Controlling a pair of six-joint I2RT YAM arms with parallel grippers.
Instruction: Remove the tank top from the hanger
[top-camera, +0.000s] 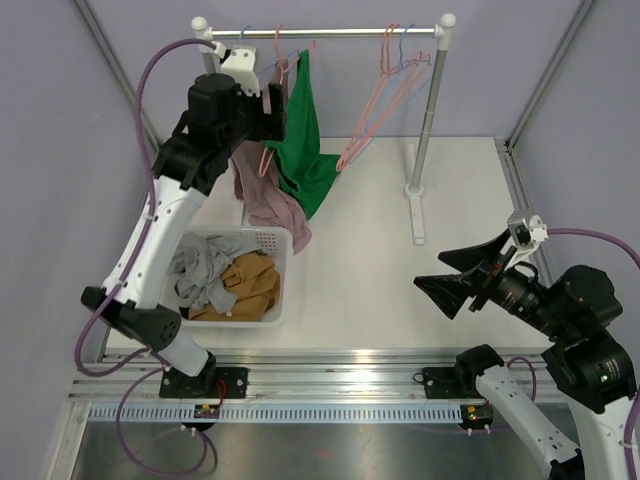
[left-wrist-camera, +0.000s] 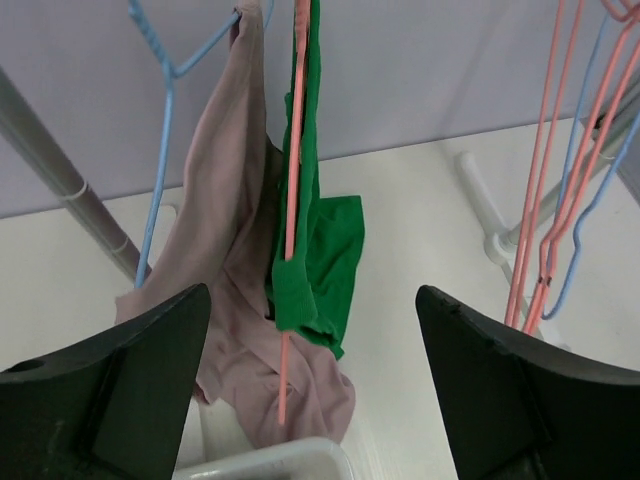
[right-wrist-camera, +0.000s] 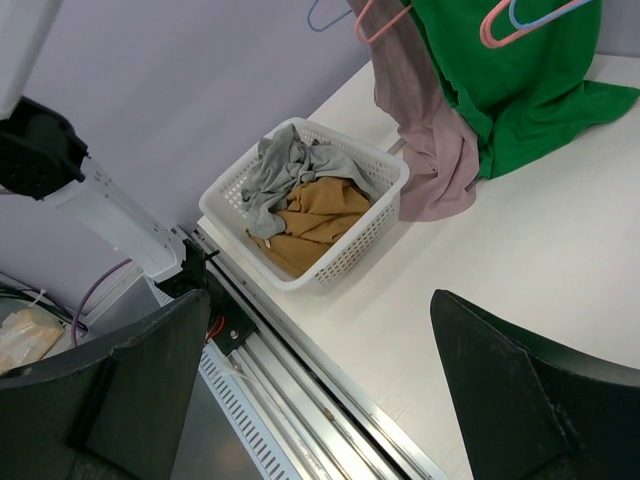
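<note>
Since the tank top (left-wrist-camera: 215, 200) hangs limp and light, the left tool (left-wrist-camera: 312, 300), spread empty, should pinch its strap.

Left arm (top-camera: 150, 240) reaches high and forward, elbow bent, wrist held level up top. The left gripper (left-wrist-camera: 312, 295) has its jaws spread wide, both black fingers (left-wrist-camera: 120, 380) well apart. Over on the right, the right arm (top-camera: 590, 330) sits low and folded near its base, and the right gripper (top-camera: 430, 270) points inward, gaping fully open.
</note>
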